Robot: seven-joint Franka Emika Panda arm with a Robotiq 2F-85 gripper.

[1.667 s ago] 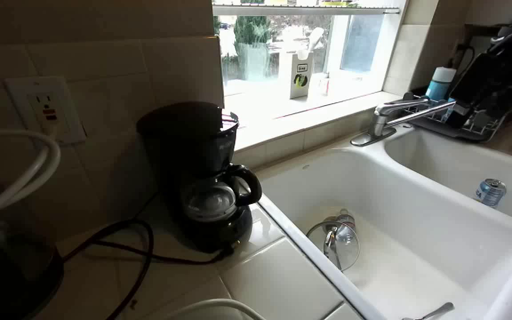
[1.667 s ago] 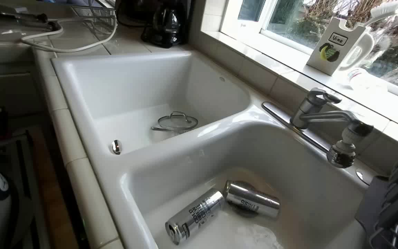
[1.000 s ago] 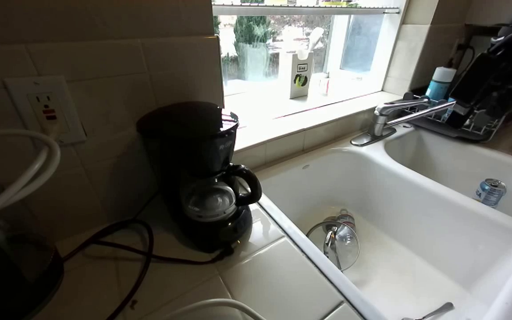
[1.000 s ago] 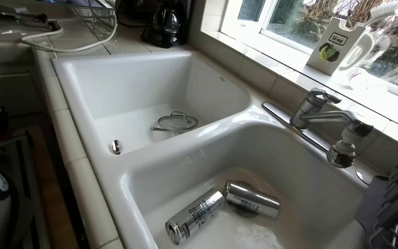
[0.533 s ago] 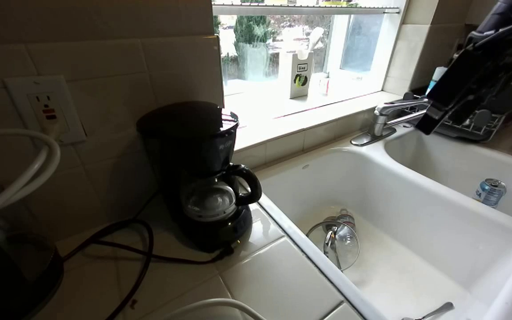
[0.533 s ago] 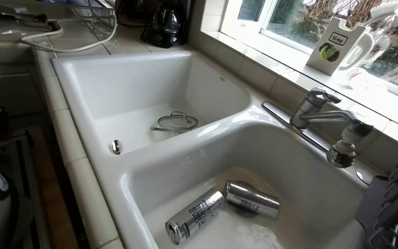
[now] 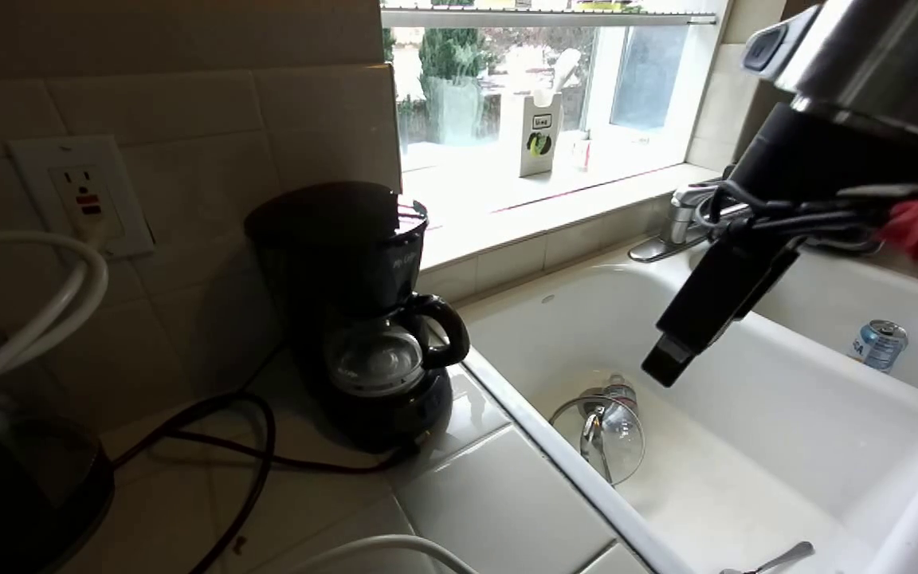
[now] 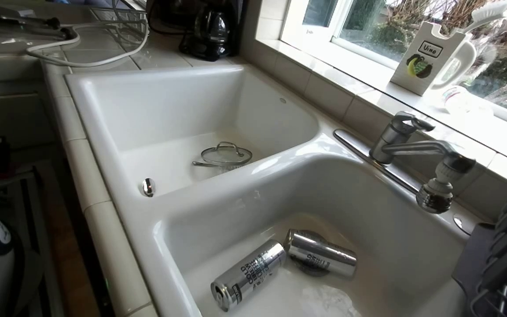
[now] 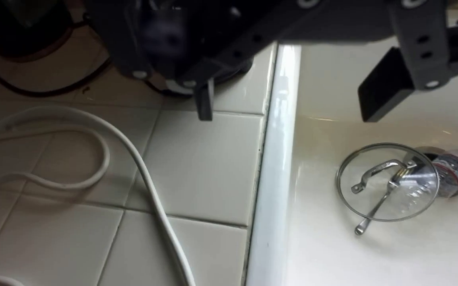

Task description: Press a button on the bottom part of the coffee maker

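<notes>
The black coffee maker (image 7: 339,255) stands upright on the tiled counter beside the sink, its glass carafe (image 7: 379,363) in place. A small pale spot shows low on the front of its dark base (image 7: 387,418); I cannot tell if it is a button. It also shows at the back in an exterior view (image 8: 214,33). In the wrist view it is mostly hidden behind my gripper; part of the base (image 9: 235,73) shows. My gripper (image 9: 294,93) is open and empty, its fingers wide apart. In an exterior view my gripper (image 7: 682,347) hangs above the sink, apart from the coffee maker.
The white sink rim (image 9: 276,159) runs beside the counter. A glass lid (image 9: 388,182) lies in the basin. A white hose (image 9: 141,159) loops over the tiles. A black cord (image 7: 268,454) lies before the coffee maker. The faucet (image 7: 678,219) stands behind my arm.
My arm and gripper have moved from the far right, by the dish rack, leftward over the sink toward the coffee maker. The coffee maker has not moved.
</notes>
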